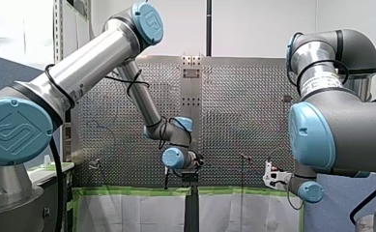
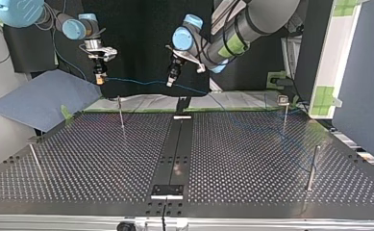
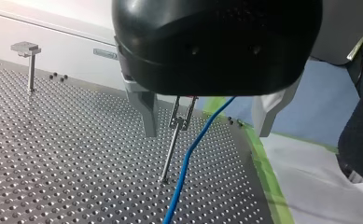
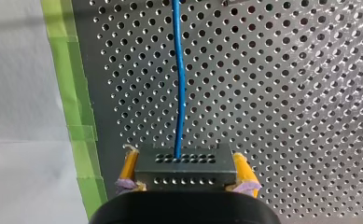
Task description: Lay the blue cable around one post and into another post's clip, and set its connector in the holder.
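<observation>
My right gripper (image 4: 184,158) is shut, its yellow pads clamping a dark perforated connector (image 4: 184,170). The blue cable (image 4: 179,93) leaves the connector and runs ahead over the perforated table. In the top view this gripper (image 2: 99,79) hangs at the far left, and the cable (image 2: 141,82) stretches across to my left gripper (image 2: 170,83). My left gripper (image 3: 207,126) is open; the cable (image 3: 188,154) passes loosely between its fingers. A thin post with a clip (image 3: 172,144) stands just ahead of it. Past my left gripper the cable trails over the table.
More posts stand on the table (image 2: 312,168), (image 2: 120,113), (image 2: 35,161). A black centre strip carries a bracket (image 2: 167,190) near the front edge. Green tape (image 3: 263,163) marks the table's edge. A blue-grey sheet (image 2: 40,98) lies off the table at the top view's left.
</observation>
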Robot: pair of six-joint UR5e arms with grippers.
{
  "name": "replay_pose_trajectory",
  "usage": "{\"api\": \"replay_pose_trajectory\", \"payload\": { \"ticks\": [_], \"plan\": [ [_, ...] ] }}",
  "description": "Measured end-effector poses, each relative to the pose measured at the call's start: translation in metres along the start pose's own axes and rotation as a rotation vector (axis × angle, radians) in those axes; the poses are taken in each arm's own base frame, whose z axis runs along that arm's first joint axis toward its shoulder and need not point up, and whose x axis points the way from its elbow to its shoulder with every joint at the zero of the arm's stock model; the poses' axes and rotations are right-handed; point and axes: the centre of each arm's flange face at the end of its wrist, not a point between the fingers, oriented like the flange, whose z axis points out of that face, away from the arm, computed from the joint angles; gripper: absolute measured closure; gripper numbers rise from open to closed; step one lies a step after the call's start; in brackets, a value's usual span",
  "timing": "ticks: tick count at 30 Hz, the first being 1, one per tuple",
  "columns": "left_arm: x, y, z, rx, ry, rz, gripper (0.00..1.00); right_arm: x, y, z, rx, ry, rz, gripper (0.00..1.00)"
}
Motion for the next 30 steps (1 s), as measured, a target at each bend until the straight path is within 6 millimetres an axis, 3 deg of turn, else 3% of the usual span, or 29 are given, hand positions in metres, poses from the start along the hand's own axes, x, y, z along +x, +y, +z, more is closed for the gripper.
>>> {"api": "replay_pose_trajectory", "payload": {
  "ticks": [13, 30],
  "plan": [
    [-0.01, 0.005, 0.014, 0.003, -0.101, -0.052, 0.01, 0.0, 0.0, 0.0, 0.0, 0.002, 0.0, 1.0],
    [-0.019, 0.018, 0.024, -0.054, -0.179, 0.015, 0.01, 0.0, 0.0, 0.0, 0.0, 0.001, 0.0, 1.0]
  ]
}}
